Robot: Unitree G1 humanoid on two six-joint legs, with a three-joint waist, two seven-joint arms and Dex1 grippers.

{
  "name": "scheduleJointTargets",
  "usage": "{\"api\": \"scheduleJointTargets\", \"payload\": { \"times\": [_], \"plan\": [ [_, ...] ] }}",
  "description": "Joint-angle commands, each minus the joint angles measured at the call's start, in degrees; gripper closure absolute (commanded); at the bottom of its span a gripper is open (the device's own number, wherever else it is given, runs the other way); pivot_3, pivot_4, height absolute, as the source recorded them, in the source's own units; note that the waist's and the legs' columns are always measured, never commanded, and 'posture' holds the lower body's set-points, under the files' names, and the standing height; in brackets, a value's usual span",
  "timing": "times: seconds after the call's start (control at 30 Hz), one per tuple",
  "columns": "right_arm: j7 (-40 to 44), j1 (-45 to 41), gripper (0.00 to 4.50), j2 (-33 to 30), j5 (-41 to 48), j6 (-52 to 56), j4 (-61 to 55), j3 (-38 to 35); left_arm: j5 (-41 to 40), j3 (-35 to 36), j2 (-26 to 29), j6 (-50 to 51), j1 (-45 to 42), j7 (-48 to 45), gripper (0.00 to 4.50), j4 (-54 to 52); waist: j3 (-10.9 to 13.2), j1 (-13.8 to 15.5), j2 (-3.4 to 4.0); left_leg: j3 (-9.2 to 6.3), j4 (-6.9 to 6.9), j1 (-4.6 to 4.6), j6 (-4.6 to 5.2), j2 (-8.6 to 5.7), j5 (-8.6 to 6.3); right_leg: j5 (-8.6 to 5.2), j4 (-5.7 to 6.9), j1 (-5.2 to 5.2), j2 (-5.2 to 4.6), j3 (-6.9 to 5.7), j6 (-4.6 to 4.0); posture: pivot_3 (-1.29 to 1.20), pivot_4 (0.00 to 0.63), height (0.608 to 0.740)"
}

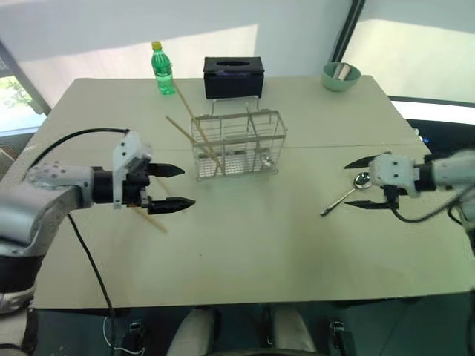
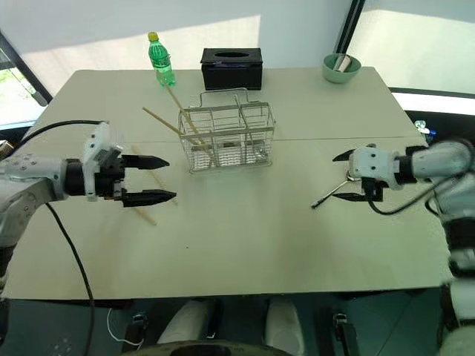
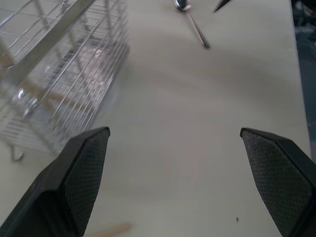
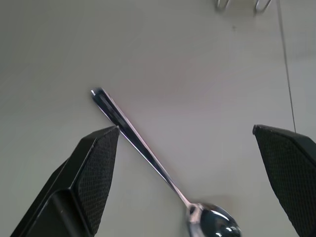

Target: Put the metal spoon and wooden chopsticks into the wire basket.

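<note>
Both grippers are seen low over the pale table [image 1: 245, 252], nearest the camera. On the left, the left gripper [image 1: 172, 187] is held level with its two black fingers spread wide and nothing between them; two loose wooden chopsticks lie on the table just under and beside its lower finger. On the right, the right gripper [image 1: 361, 183] is likewise spread wide and empty — its fingers straddle the metal spoon [image 4: 158, 168], which lies flat on the table, bowl toward the gripper and handle pointing toward the table's middle. No contact between fingers and spoon can be made out.

Further back, near the table's centre, the wire basket [image 1: 237, 144] stands upright. Two more wooden chopsticks [image 1: 194, 124] are leaned in its left compartment, their upper ends slanting out to the left above the rim. Behind the basket a black tissue box [image 1: 234, 76] is set, with a green bottle [image 1: 162, 69] to its left — and a pale green bowl [image 1: 341, 76] at the far right corner.
</note>
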Motion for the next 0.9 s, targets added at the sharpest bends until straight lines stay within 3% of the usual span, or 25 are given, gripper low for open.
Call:
{"api": "scheduleJointTargets", "payload": {
  "times": [0.03, 0.2, 0.3, 0.63, 0.73, 0.9],
  "plan": [
    [1.36, -10.15, 0.0, 1.4, -10.52, -9.14, 14.57, 7.21, 2.03, -2.94, -1.28, -2.01, -4.42, -2.78, 0.03, 1.66, 0.01, -0.1, -0.17, -0.01, -0.02, 0.07, 0.0, 0.02, 0.0, 0.0, 0.03, 0.04, 0.02, 0.0, 0.0, 0.0, 0.15, 0.661],
    [2.15, -17.96, 0.0, 5.55, -16.84, -7.81, 25.6, 12.31, 3.12, -4.46, -2.75, -1.87, -6.72, -3.99, 0.03, 2.19, -0.03, -0.12, -0.25, -0.15, -0.17, 0.0, -0.43, 0.05, 0.23, 0.08, 0.16, -0.13, 0.13, 0.04, 0.15, 0.0, 0.15, 0.661],
    [-1.66, -19.39, 0.0, 6.11, -21.81, -13.27, 27.83, 15.66, 3.2, -4.42, -3.16, -1.37, -6.93, -3.77, 0.03, 1.65, 0.0, -0.13, -0.21, -0.15, -0.22, -0.11, -0.52, 0.03, 0.28, 0.09, 0.16, -0.24, 0.12, 0.06, 0.16, 0.0, 0.15, 0.661],
    [-10.52, -20.33, 0.0, 9.62, -28.32, -12.65, 32.09, 18.64, 1.19, -2.22, -3.03, 1.93, -4.97, -1.12, 0.03, -2.91, -0.03, -0.17, -0.25, -0.2, -0.13, 0.03, -0.44, 0.05, 0.23, 0.09, 0.21, -0.13, 0.27, 0.23, 0.15, 0.0, 0.15, 0.661],
    [-11.29, -20.46, 0.88, 10.41, -28.5, -12.29, 32.59, 18.23, 1.11, -1.91, -3.28, 2.21, -5.09, -0.46, 0.0, -2.97, -0.05, -0.23, -0.3, -0.24, -0.11, 0.16, -0.42, 0.09, 0.23, 0.15, 0.23, -0.02, 0.36, 0.26, 0.04, 0.0, 0.15, 0.661],
    [-9.37, -20.36, 3.5, 11.17, -27.33, -12.02, 32.9, 16.87, 0.35, -1.22, -4.06, 3.0, -6.13, 0.78, 0.0, -2.53, -0.05, -0.6, -0.3, -0.21, -0.09, 0.32, -0.42, 0.17, 0.24, 0.18, 0.24, 0.07, 0.49, 0.41, -0.01, 0.0, 0.15, 0.661]
  ]
}}
